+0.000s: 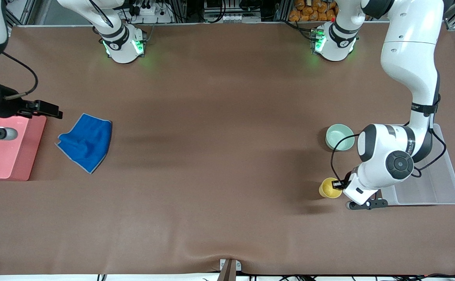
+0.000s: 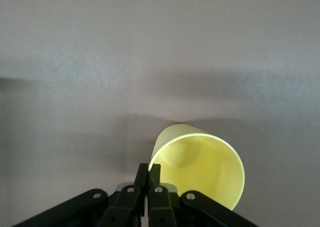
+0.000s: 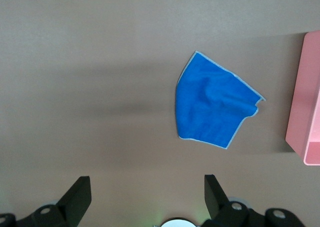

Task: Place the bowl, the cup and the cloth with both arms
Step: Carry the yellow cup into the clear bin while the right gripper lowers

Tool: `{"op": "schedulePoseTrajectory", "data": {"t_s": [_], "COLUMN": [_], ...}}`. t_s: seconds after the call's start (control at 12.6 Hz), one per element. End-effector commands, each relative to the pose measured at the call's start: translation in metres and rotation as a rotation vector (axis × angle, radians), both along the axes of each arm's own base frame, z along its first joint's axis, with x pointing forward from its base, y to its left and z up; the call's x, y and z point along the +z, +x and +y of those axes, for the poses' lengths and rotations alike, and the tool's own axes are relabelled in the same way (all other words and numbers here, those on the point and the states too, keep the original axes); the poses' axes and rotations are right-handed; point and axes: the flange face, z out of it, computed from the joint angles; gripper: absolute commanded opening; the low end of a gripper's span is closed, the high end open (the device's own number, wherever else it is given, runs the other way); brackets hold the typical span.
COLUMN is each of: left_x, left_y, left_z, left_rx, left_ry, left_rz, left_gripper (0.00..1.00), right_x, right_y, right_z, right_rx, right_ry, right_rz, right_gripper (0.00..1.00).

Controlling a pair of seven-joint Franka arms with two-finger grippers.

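The yellow cup (image 1: 329,188) stands on the table, nearer to the front camera than the mint-green bowl (image 1: 338,136), at the left arm's end. My left gripper (image 1: 339,184) is shut on the cup's rim. In the left wrist view the fingers (image 2: 142,176) of my left gripper (image 2: 150,174) pinch the wall of the cup (image 2: 202,169), one inside and one outside. The blue cloth (image 1: 86,141) lies rumpled near the right arm's end. My right gripper (image 1: 1,109) hangs open over the pink tray's edge. In the right wrist view it (image 3: 145,197) holds nothing and the cloth (image 3: 212,104) lies apart from it.
A pink tray (image 1: 9,156) sits at the right arm's end, beside the cloth; its edge (image 3: 305,102) shows in the right wrist view. A clear tray (image 1: 438,187) lies under the left arm, beside the bowl and cup. Brown mat covers the table.
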Motion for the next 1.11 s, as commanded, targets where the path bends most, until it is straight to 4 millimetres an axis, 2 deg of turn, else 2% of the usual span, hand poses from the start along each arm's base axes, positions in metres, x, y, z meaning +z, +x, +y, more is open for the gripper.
{"op": "schedulePoseTrajectory", "data": {"t_s": [0.0,0.16,0.32,0.47,0.63,1.03], "left_x": [0.036,0.062,0.088,0.115,0.126,0.129], "left_y": [0.004,0.007,0.007,0.005,0.0,-0.015], "left_z": [0.011,0.036,0.047,0.08,0.123,0.233], "left_rx": [0.033,0.053,0.054,0.044,-0.009,-0.145], "left_ry": [-0.008,-0.008,-0.019,-0.011,-0.011,-0.027], "left_rz": [-0.031,-0.004,0.038,0.031,0.045,0.072], "left_gripper": [0.0,0.0,0.0,0.0,0.0,0.0], "right_x": [0.009,0.01,0.011,0.01,0.006,0.001], "right_y": [0.0,0.001,0.003,0.003,0.001,0.001], "right_z": [0.002,0.001,0.003,0.002,0.001,-0.005], "right_rx": [-0.001,-0.003,-0.001,-0.001,-0.001,-0.01], "right_ry": [0.002,0.006,0.006,0.006,0.008,0.002], "right_rz": [-0.019,-0.025,-0.04,-0.037,-0.024,-0.011], "right_gripper": [1.0,1.0,1.0,1.0,1.0,1.0]}}
